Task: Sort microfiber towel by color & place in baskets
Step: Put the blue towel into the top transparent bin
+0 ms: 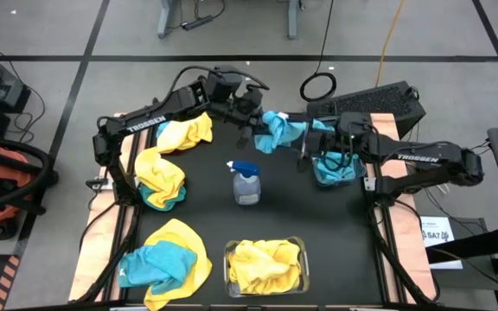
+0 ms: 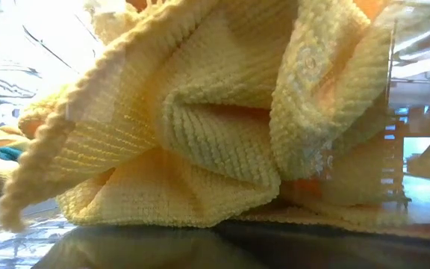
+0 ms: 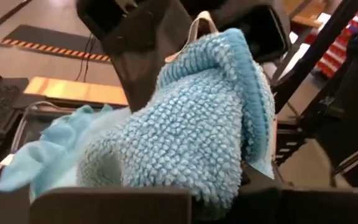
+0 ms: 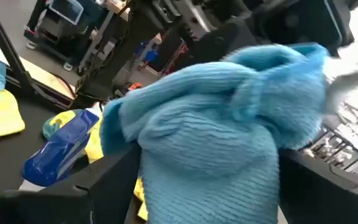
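A teal-blue towel [image 1: 277, 130] hangs bunched above the table's far middle, between my two grippers. My left gripper [image 1: 253, 121] is shut on its left end, my right gripper [image 1: 305, 147] on its right end. The towel fills the left wrist view [image 3: 191, 137] and the right wrist view [image 4: 210, 143]. A clear basket [image 1: 353, 177] beside the right gripper holds teal towels. A second clear basket [image 1: 228, 259] at the near edge holds yellow towels [image 1: 264, 263], which fill the low view [image 2: 200, 134]. My left gripper pinches a bunched, several-layered end of the teal towel [image 3: 185, 162] between its two fingers, coming level from the table's left. The towel is lifted clear of the table. My right gripper pinches the towel's other bunched end [image 4: 204, 174] between its fingers, coming from the table's right. The towel bulges up over the fingers, clear of the table.
A clear spray bottle with a blue trigger [image 1: 245, 183] stands upright mid-table. Mixed yellow and teal towel piles lie at the far left [image 1: 188, 134], the left [image 1: 161, 177] and the near left [image 1: 167, 255]. A black case stands beyond the table's far right.
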Available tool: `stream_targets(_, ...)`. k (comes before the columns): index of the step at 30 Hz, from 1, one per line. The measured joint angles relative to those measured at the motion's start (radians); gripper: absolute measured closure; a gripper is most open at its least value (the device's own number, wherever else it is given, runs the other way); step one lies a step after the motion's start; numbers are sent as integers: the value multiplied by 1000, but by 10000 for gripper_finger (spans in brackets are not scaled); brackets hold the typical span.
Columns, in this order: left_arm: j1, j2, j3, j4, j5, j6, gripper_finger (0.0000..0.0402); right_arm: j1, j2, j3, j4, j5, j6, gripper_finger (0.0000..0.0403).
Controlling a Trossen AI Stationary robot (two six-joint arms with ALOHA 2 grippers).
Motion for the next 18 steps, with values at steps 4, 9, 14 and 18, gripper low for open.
stream_targets(4, 4, 0, 0, 42, 60, -68, 387, 44, 24, 0, 14, 151, -87, 87)
stream_targets(9, -2, 5, 0, 44, 95, -130, 387, 72, 51, 0, 80, 203, -156, 110)
stream_targets(14, -22, 34, 1, 47, 114, -181, 385, 87, 84, 0, 173, 249, -168, 140)
stream_targets(18, -37, 49, 1, 57, 118, -212, 368, 95, 96, 28, 131, 257, -200, 169)
